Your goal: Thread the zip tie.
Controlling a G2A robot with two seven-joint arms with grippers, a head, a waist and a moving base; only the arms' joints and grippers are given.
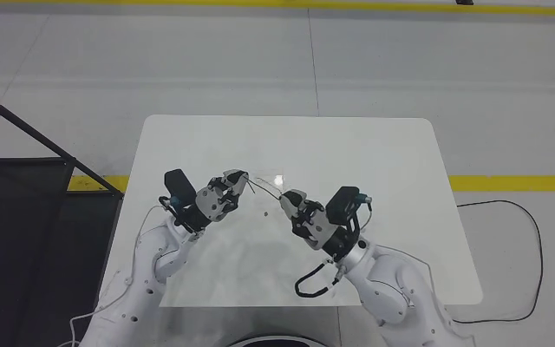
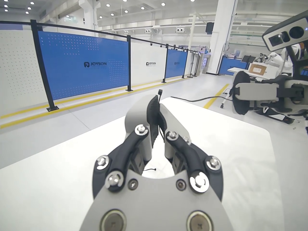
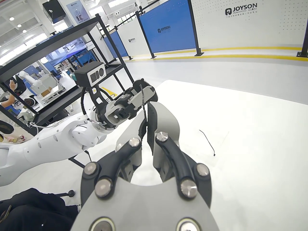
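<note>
White counter [image 1: 373, 156], rounded corners. Yellow floor tape [image 1: 503, 183] shows on both sides of it. Black cable [image 2: 192, 101] on the grey floor near one corner. Blue-and-white fence panels [image 2: 81, 61] and a black shelf rack [image 3: 72, 31] beyond.

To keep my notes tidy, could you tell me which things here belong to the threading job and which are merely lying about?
In the job: zip tie, pinched by both left gripper and right gripper.
Lying about: spare zip tie, flat on the table.

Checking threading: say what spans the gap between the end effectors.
A thin black zip tie, running from the left end effector to the right end effector; top view.
</note>
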